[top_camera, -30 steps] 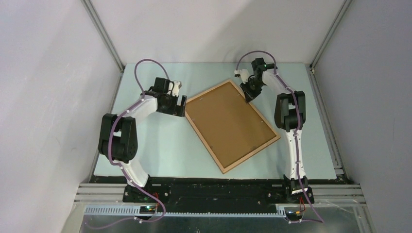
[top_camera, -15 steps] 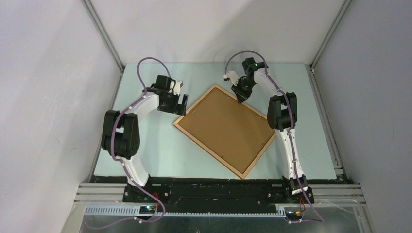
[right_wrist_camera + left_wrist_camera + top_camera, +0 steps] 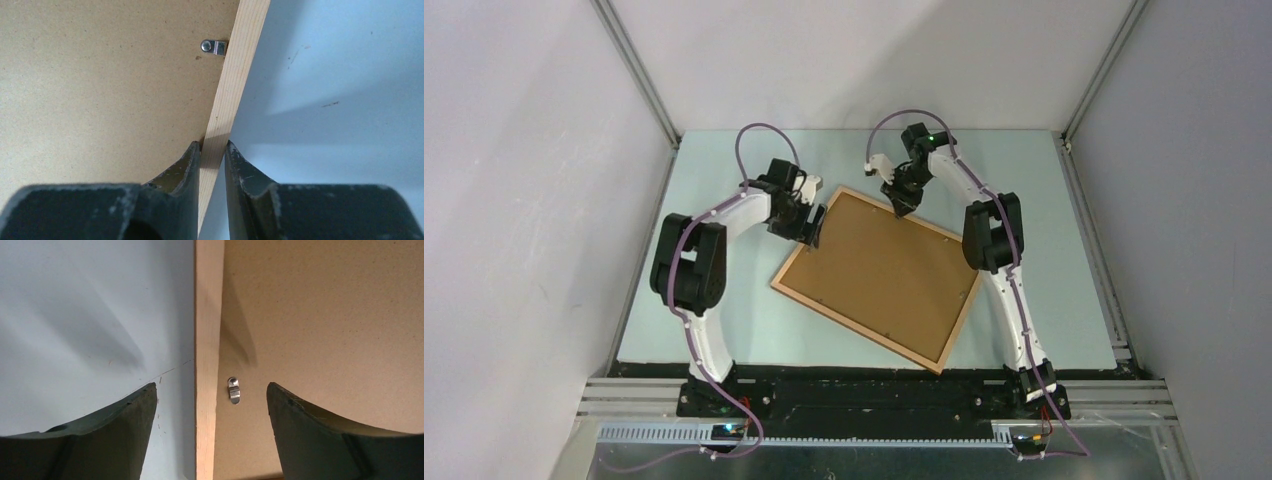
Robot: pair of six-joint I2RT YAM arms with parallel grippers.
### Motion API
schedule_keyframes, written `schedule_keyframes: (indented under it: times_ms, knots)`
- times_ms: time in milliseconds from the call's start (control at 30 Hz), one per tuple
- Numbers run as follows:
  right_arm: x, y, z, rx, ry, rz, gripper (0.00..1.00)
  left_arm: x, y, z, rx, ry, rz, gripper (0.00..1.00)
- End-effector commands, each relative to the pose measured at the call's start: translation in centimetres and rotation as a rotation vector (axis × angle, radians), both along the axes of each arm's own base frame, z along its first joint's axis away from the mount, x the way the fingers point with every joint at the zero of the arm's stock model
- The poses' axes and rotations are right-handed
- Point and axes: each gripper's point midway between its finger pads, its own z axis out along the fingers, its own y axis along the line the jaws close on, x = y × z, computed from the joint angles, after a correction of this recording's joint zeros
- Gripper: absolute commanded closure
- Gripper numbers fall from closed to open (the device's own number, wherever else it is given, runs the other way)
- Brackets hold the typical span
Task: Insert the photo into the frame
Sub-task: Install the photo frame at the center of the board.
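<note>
At far rail of thin light-brown wooden picture frame (image 3: pixel 240 60), right gripper (image 3: pixel 898 205) pinching wood narrowly. Left gripper (image 3: pixel 211 386) straddling left rail, wide; likely needing centring before closing, avoiding small silver clip (image 3: pixel 233 390).

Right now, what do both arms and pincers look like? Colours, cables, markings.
The left arm and right arm have white links with black joint housings, and a purple cable loops along each. The left pincer and right pincer have dark, curved fingers, scuffed on the right. A green light glows near the right wrist.
</note>
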Motion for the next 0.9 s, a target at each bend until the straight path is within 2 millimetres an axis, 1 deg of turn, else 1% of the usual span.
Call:
schedule_keyframes:
  times_ms: [0,300,500,667,867]
  knots:
    - [0.3,1.9,-0.4,0.039,-0.041,0.089,1.0,0.6,-0.9,0.9,-0.008,-0.033,-0.066,0.17]
    - [0.0,1.8,-0.8,0.037,-0.025,0.083,1.0,0.0,-0.8,0.1,0.019,-0.018,-0.081,0.27]
    - [0.1,1.7,-1.0,0.038,-0.022,0.075,1.0,0.0,-0.8,-0.3,0.035,-0.011,-0.09,0.31]
    - [0.2,1.6,-0.9,0.039,-0.024,0.068,1.0,-0.2,-0.2,-0.6,0.069,-0.011,-0.087,0.33]
    - [0.1,1.5,-0.9,0.04,-0.02,0.066,1.0,-0.3,0.0,-0.8,0.084,-0.006,-0.08,0.41]
